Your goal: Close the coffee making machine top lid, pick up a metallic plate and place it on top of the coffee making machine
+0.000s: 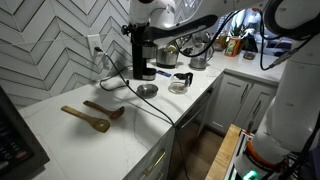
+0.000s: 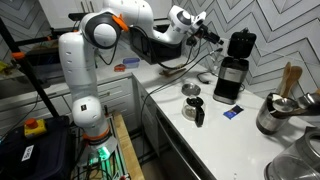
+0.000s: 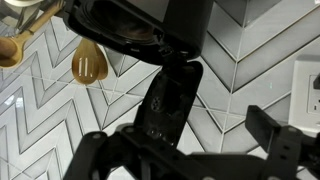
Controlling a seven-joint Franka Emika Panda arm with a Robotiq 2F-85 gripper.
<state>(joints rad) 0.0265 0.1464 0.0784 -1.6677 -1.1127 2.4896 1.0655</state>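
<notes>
Gripper [image 3: 185, 145] sits along the bottom of the wrist view, jaws spread wide with nothing in them, and the top lid [image 3: 170, 95] is propped open mid-frame just beyond. In an exterior view, left to right: wooden spoons [image 1: 88, 115] lower left, metallic plate [image 1: 147, 90] flat on the counter [image 1: 60, 140] near the coffee making machine [image 1: 143, 60], then the carafe [image 1: 180, 82]. I'd just nudge the lid's free edge down gently, staying centred so the machine doesn't tip.
</notes>
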